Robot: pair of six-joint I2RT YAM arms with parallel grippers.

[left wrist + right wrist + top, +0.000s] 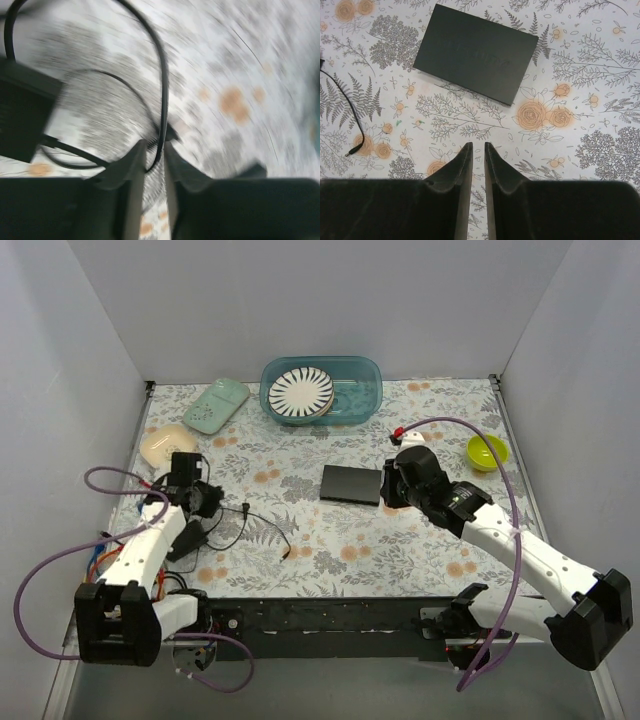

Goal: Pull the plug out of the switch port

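Observation:
The black switch lies flat mid-table and also shows in the right wrist view; no cable is in it. A thin black cable ends in a small plug that lies loose on the cloth, also in the right wrist view. My left gripper is slightly open at the cable, which runs between its tips; that view is blurred. The black power adapter lies to its left. My right gripper is shut and empty just right of the switch.
A blue tub with a striped plate stands at the back. A green soap dish and a cream dish are back left, a lime bowl at right. Purple cables loop beside the left arm.

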